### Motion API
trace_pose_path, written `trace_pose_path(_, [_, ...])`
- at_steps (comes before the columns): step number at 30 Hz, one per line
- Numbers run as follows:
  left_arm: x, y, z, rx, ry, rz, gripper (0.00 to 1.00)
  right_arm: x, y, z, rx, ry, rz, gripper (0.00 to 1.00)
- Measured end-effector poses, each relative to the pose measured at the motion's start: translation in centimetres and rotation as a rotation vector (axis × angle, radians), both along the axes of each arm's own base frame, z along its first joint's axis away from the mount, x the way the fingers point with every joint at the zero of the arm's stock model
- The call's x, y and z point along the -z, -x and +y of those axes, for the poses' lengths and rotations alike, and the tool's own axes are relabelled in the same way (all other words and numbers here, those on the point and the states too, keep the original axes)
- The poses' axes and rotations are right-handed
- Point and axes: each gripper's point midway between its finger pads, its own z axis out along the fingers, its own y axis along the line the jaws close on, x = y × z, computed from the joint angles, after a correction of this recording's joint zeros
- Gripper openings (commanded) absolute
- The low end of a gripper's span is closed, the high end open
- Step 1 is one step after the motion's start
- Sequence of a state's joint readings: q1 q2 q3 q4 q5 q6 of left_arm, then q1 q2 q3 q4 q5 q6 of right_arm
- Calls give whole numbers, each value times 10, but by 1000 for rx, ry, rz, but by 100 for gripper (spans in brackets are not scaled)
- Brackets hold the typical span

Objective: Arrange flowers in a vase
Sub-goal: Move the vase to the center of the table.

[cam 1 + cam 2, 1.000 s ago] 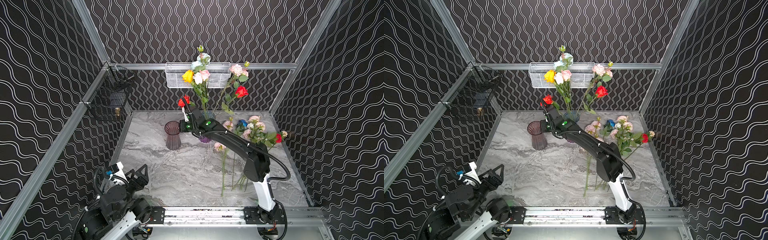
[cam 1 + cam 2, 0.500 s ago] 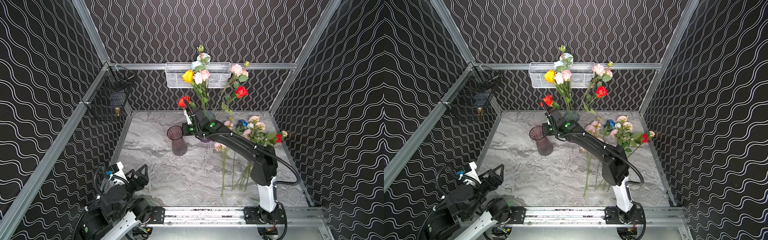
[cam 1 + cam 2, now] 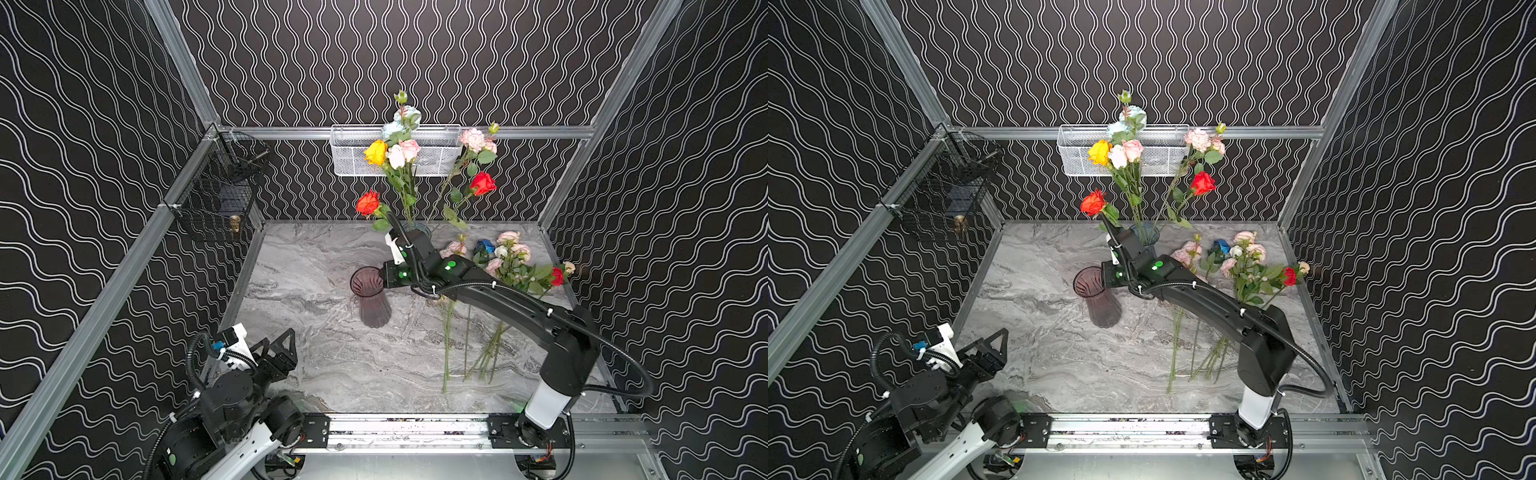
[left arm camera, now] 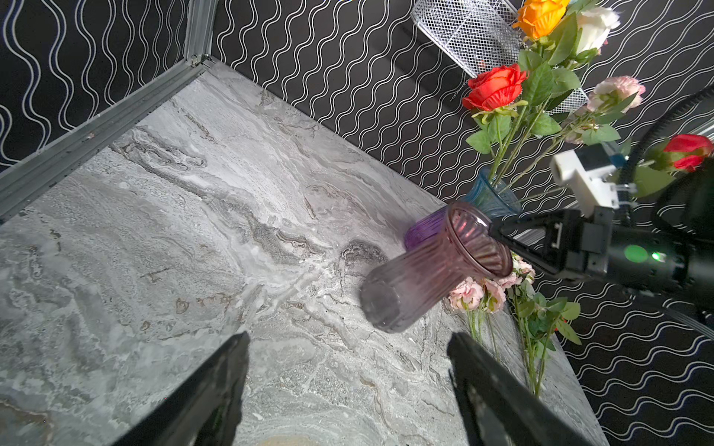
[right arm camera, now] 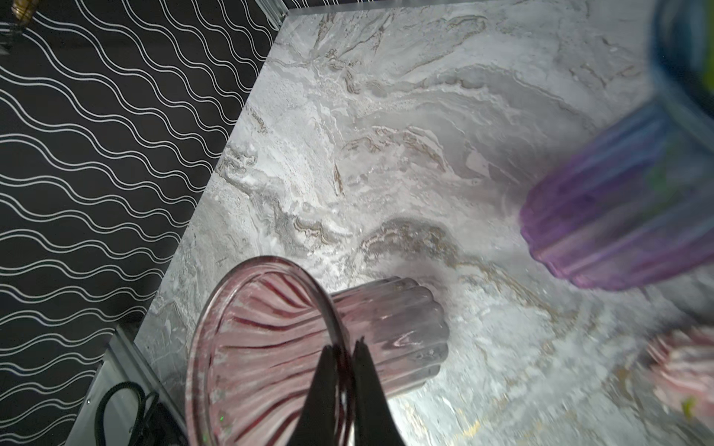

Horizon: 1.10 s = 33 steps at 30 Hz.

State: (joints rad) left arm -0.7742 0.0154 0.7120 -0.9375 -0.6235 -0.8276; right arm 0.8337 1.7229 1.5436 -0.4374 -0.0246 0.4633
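Observation:
A ribbed pink glass vase (image 3: 370, 301) (image 3: 1099, 303) stands near the table's middle. My right gripper (image 3: 380, 277) (image 5: 344, 349) is shut on its rim, one finger inside and one outside. Whether its base touches the table I cannot tell. Several flowers (image 3: 392, 156) stand in a blue vase (image 4: 490, 197) at the back, with yellow, white, pink and red blooms. More flowers (image 3: 513, 266) lie loose on the table at the right, stems toward the front. My left gripper (image 3: 282, 345) (image 4: 347, 340) hangs open and empty at the front left.
The blue vase turns purple toward its base, which is hidden behind my right arm in both top views. A white mesh basket (image 3: 436, 153) hangs on the back wall, a black wire basket (image 3: 216, 195) on the left wall.
My right gripper has carried the pink vase from the back toward the front and a little to the right. The left arm has not moved.

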Motion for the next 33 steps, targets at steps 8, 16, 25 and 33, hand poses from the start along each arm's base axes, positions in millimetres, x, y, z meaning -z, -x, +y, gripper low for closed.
trace_pose_path(8, [0,0,0,0,0,0,84,2,25,-36,39,6,3,0])
trace_pose_path(16, [1,0,0,-1,-3,3,84,4,56,-74,72,-3,18,0])
trace_pose_path(25, [4,-7,-12,28,-33,22,84,10,63,-84,81,-3,31,9])
trace_pose_path(33, [-19,-29,-47,110,-72,30,82,3,66,-85,75,-40,24,29])
